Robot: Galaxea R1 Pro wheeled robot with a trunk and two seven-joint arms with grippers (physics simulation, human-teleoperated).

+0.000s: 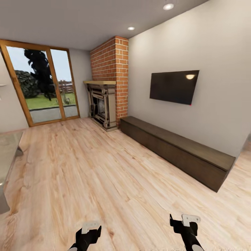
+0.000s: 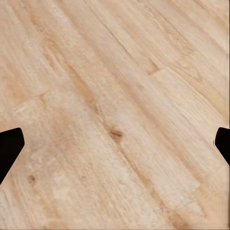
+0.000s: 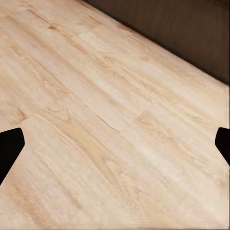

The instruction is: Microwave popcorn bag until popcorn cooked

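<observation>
A wall-mounted television (image 1: 174, 86) hangs above a long dark low cabinet (image 1: 179, 150). A brick fireplace (image 1: 106, 87) stands beside glazed patio doors (image 1: 42, 85).

No legible text, label, brand, number or sign appears in any view. The wall-mounted television (image 1: 174, 86) on the right wall has a dark, blank screen with no readable marking. The brick fireplace (image 1: 104, 101) at the far wall carries no lettering.

Pale honey-grained wood floor (image 1: 104, 167), a red-orange brick chimney (image 1: 111, 66) (thin pale mortar lines), dark brown low cabinet (image 1: 181, 150), black screen (image 1: 174, 86), off-white walls (image 1: 223, 52).
</observation>
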